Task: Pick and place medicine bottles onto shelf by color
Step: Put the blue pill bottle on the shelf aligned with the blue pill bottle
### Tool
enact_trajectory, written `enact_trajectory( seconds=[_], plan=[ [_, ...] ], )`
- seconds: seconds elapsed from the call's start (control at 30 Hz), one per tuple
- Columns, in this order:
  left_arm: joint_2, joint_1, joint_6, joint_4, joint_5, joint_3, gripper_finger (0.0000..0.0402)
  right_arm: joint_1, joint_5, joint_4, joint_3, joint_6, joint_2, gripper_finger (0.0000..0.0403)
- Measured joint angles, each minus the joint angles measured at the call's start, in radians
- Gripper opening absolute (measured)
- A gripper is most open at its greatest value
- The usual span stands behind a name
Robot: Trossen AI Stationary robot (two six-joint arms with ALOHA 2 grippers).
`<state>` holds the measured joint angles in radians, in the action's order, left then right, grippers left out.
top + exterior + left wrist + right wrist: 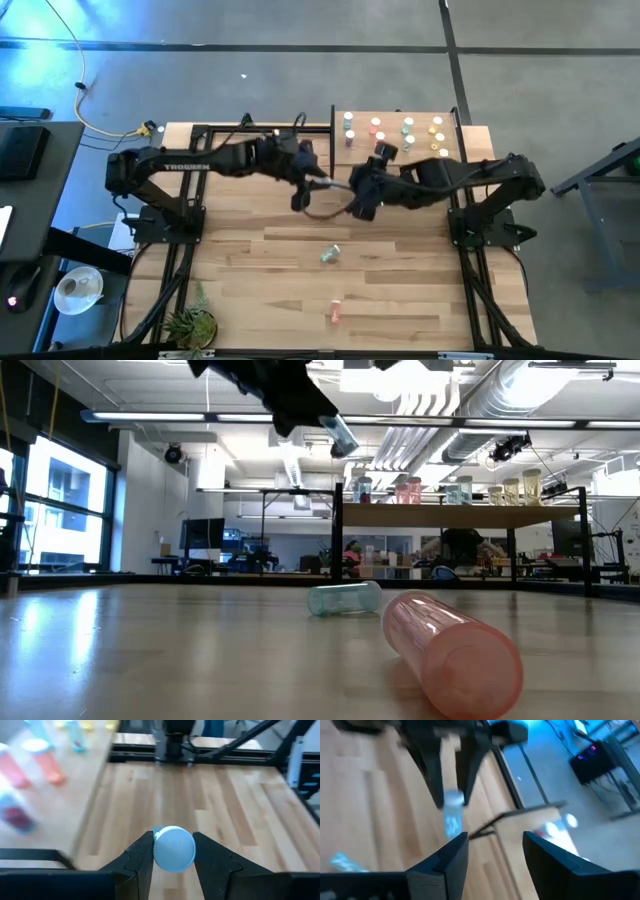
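My left gripper (306, 190) hangs high over the table's middle, shut on a blue-grey medicine bottle (341, 436). My right gripper (495, 850) is open just to its right, with nothing between its fingers. It faces the held bottle (453, 815). A teal bottle (330, 254) and a pink bottle (336, 313) lie on their sides on the tabletop, nearer the front edge. The shelf (422, 116) stands at the far right on black posts. Several bottles in blue-grey, pink, teal and yellow stand upright on it (450, 490). My left gripper pinches the blue-grey bottle by its round sides (156, 851) between its two fingers. The fingers lie along the bottle, whose free end (345, 444) sticks out past the fingertips, slanting downward. The bottle's other round end (173, 848) faces the wrist camera. It is lifted clear, well above the table.
A dark cable loop (325, 210) hangs between the two grippers. A small plant (190, 325) stands at the table's near left corner. Black frame bars (200, 150) edge the table at left and right. Bare wood lies around the two lying bottles.
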<state>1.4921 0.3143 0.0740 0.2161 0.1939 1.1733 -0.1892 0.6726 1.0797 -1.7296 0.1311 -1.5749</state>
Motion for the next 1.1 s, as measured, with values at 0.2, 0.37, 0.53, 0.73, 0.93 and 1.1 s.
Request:
enact_trajectory(
  seconds=[0.2, 0.37, 0.53, 0.73, 0.93, 1.1],
  plan=[
    [0.008, 0.085, 0.096, 0.195, -0.002, 0.182, 0.0115, 0.115, 0.0, 0.097, -0.009, 0.019, 0.0, 0.0177],
    [0.062, 0.14, 0.133, 0.37, -0.07, 0.368, 0.0115, 0.195, 0.02, 0.114, -0.009, 0.051, 0.0, 0.0177],
    [0.177, 0.183, 0.163, 0.521, -0.076, 0.545, 0.0115, 0.259, 0.066, 0.115, -0.009, 0.047, 0.028, 0.0177],
    [0.324, 0.206, 0.176, 0.625, -0.08, 0.699, 0.0115, 0.314, 0.077, 0.117, -0.01, 0.051, 0.106, 0.0177],
    [0.427, 0.191, 0.199, 0.667, -0.084, 0.812, 0.0115, 0.347, 0.044, 0.141, -0.01, 0.052, 0.171, 0.0177],
    [0.489, 0.172, 0.199, 0.701, -0.085, 0.894, 0.0115, 0.349, 0.042, 0.153, -0.01, 0.052, 0.201, 0.0177]
  ],
)
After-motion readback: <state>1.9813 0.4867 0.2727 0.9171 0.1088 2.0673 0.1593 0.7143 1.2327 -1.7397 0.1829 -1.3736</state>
